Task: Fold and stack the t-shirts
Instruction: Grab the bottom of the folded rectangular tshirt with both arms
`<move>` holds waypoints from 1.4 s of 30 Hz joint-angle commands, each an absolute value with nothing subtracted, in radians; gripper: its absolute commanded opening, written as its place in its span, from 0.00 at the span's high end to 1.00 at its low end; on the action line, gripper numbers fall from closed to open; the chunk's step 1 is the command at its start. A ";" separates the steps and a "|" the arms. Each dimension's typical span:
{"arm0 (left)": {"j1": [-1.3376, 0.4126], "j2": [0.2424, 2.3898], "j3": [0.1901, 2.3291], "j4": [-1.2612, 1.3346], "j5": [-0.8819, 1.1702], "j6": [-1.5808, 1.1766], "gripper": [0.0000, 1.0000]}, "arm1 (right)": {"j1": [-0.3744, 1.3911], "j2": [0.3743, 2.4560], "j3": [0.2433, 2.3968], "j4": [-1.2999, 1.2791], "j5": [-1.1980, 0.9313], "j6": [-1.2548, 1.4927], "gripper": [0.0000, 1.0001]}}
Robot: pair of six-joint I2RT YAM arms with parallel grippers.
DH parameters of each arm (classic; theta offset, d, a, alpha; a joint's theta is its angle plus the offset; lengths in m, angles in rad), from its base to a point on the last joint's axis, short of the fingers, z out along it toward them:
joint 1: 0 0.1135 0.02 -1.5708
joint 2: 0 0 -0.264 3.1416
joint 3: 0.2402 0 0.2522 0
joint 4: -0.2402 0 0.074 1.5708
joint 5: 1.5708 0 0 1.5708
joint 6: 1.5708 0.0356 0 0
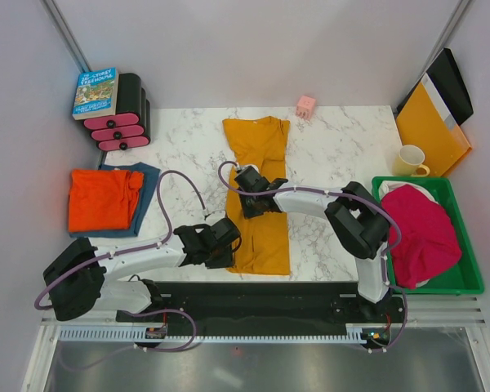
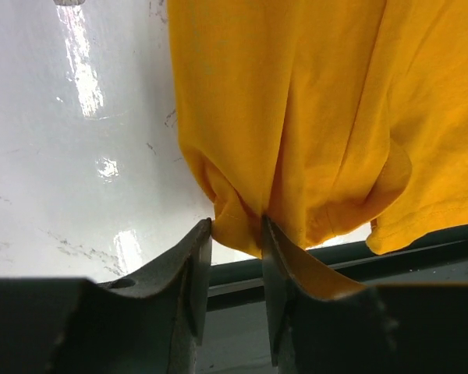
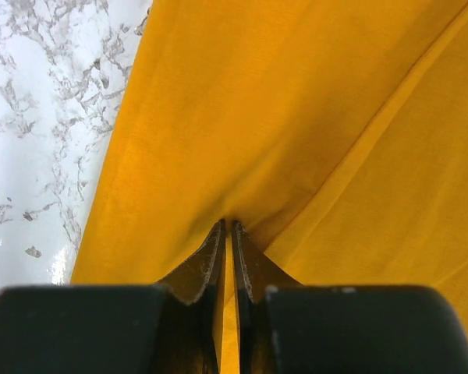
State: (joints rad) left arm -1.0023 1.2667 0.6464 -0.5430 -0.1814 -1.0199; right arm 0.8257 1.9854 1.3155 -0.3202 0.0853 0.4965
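The mustard-yellow t-shirt [image 1: 257, 143] lies as a long narrow strip down the middle of the marble table, from the back to the near edge. My left gripper [image 1: 231, 245] is at its near left corner, and a bunched fold of the hem [image 2: 238, 222] is pinched between the fingertips. My right gripper [image 1: 240, 174] is at the strip's left edge, about halfway up. Its jaws are almost together on a thin fold of yellow cloth [image 3: 228, 234]. The red-orange t-shirt [image 1: 102, 198] lies folded on the dusty blue t-shirt [image 1: 149, 189] at the left. The magenta-pink t-shirt [image 1: 420, 229] is heaped in a green bin [image 1: 465, 282].
At the back left a book [image 1: 95, 91] rests on a stack of black-and-pink drawers [image 1: 122, 122]. A small pink cube [image 1: 306, 105] sits at the back centre. A cream mug [image 1: 410, 160] and a yellow-orange folder [image 1: 431, 131] stand at the back right.
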 commanded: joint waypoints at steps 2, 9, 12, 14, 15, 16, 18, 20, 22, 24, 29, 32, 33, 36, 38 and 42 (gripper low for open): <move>-1.012 1.261 0.684 -0.564 -0.221 -1.083 0.79 | 0.830 2.031 1.338 -0.311 0.081 0.483 0.87; -1.026 1.212 0.675 -0.644 -0.227 -1.118 0.98 | 0.830 2.037 1.333 -0.311 0.092 0.488 0.87; -1.034 1.200 0.672 -0.696 -0.218 -1.134 0.98 | 0.828 2.040 1.330 -0.311 0.103 0.494 0.87; -1.037 1.200 0.675 -0.756 -0.206 -1.152 0.98 | 0.825 2.042 1.330 -0.313 0.106 0.495 0.87; -1.042 1.200 0.676 -0.778 -0.199 -1.155 0.98 | 0.822 2.043 1.330 -0.311 0.107 0.497 0.87; -1.045 1.200 0.678 -0.794 -0.189 -1.161 0.98 | 0.821 2.045 1.330 -0.313 0.107 0.499 0.87; -1.057 1.198 0.675 -0.837 -0.175 -1.175 0.98 | 0.818 2.045 1.333 -0.314 0.107 0.500 0.87; -1.068 1.200 0.672 -0.857 -0.152 -1.180 0.98 | 0.818 2.046 1.331 -0.314 0.107 0.500 0.87; -1.080 1.201 0.675 -0.873 -0.140 -1.177 0.77 | 0.818 2.048 1.333 -0.314 0.107 0.500 0.87; -1.117 1.193 0.686 -0.885 -0.164 -1.186 0.42 | 0.816 2.049 1.336 -0.313 0.107 0.499 0.87; -1.157 1.108 0.729 -0.881 -0.299 -1.195 0.01 | 0.816 2.002 1.325 -0.276 0.113 0.497 0.82; -1.157 1.060 0.745 -0.871 -0.373 -1.172 0.01 | 0.818 1.927 1.315 -0.265 0.143 0.506 0.68; -1.157 1.055 0.749 -0.868 -0.389 -1.163 0.00 | 0.816 1.905 1.310 -0.268 0.173 0.508 0.65; -1.157 1.058 0.758 -0.847 -0.443 -1.117 0.00 | 0.816 1.813 1.273 -0.291 0.213 0.512 0.57; -1.154 1.074 0.759 -0.821 -0.480 -1.085 0.00 | 0.816 1.740 1.240 -0.307 0.239 0.514 0.55; -1.138 1.141 0.756 -0.749 -0.506 -1.035 0.00 | 0.818 1.579 1.067 -0.325 0.262 0.541 0.56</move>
State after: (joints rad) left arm -1.1511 1.0924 0.7311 -0.8352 -0.4080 -1.1091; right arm 0.8200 1.7351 1.1942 -0.3080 0.2047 0.5091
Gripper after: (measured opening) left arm 0.993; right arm 0.448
